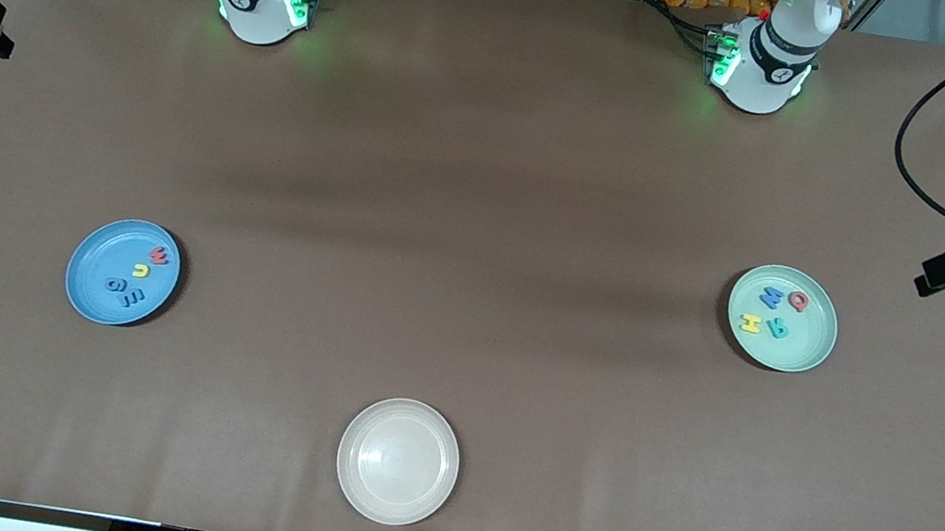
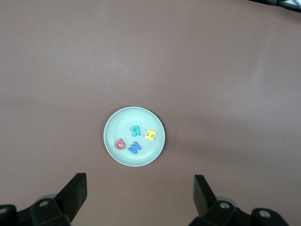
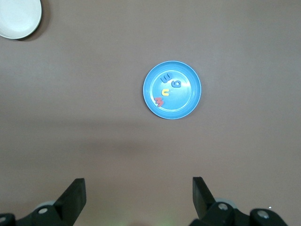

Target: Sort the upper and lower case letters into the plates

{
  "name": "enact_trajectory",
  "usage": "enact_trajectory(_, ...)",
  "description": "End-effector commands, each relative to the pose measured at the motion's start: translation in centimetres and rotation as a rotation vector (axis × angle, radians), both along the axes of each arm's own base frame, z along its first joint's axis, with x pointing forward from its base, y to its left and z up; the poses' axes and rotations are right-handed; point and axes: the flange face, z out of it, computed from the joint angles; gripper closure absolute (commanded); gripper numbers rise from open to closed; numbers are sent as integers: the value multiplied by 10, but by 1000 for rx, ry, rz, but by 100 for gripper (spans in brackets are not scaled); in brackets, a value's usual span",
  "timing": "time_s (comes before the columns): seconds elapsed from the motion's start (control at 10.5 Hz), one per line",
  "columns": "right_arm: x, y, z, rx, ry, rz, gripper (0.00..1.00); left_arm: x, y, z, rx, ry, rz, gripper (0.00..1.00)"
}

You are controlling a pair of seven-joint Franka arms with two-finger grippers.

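At the right arm's end of the brown desk (image 1: 481,211) sits the sky blue plate (image 1: 95,284), holding four letters: a red one (image 1: 160,257) at the rim, a yellow one (image 1: 141,270) just beside it, and two blue ones (image 1: 124,293) nearer the front camera (these barely stand out against the plate's own colour). The right gripper (image 3: 138,195) hangs high over the desk, looking down on this plate, its fingers (image 3: 75,194) spread wide and holding nothing; the arm waits.

Between the two ends, and nearest the front camera, lies the cream-white plate (image 1: 363,493), with no letters in it.

At the left arm's end sits the pale mint green plate (image 1: 811,349), also with four letters: a blue one (image 1: 771,298) beside a red one (image 1: 797,300), and nearer the front camera a yellow one (image 1: 750,323) beside a teal one (image 1: 778,328). The left gripper (image 2: 140,195) likewise hangs high over the desk above this plate, its fingers (image 2: 75,190) released and well apart, empty; this arm is moving.
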Motion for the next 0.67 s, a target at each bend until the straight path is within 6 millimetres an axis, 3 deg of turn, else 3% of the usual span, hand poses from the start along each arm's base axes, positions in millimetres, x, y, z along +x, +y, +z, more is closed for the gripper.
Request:
enact_trajectory(0.0, -7, -1, 4, -15, 1, 8, 0, -12, -3, 7, -9, 5, -12, 0)
enact_trajectory(0.38, -6, -1, 2, -15, 3, 5, 0, -16, -6, 11, -9, 3, -19, 0)
enact_trajectory(0.57, -3, -3, 3, -20, 2, 9, 0, -17, -17, 12, -10, 2, -39, 0)
